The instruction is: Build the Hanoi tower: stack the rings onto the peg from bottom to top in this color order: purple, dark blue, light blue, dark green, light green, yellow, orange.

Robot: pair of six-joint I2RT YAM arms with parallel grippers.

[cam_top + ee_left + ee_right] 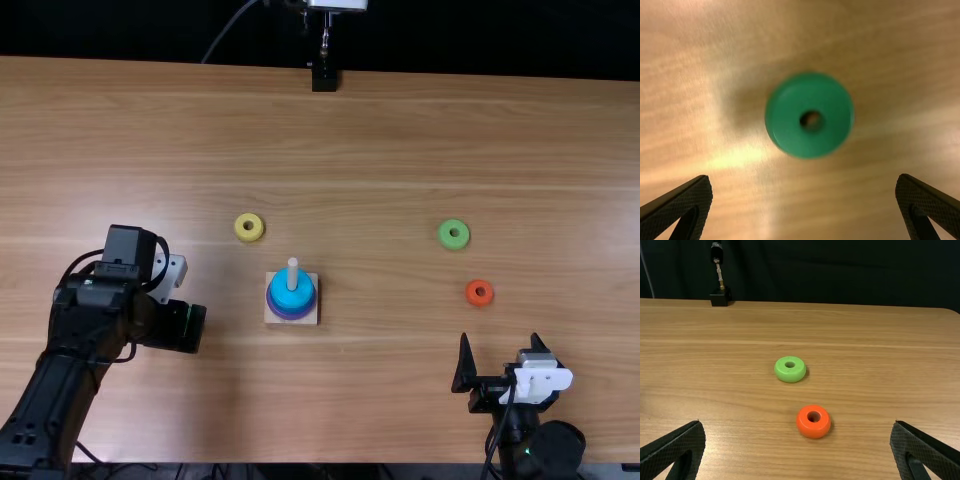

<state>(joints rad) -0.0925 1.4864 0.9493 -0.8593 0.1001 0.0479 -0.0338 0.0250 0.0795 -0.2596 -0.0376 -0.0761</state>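
Gripper (177, 326), left, gaping, above dark green ring (789, 126)

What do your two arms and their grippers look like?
The left arm is black and jointed, with looped black cables and a white bracket near its wrist. The right arm is black too, with a white bracket and a thin black cable. The left gripper and right gripper each have two black, tapering fingers with textured faces.
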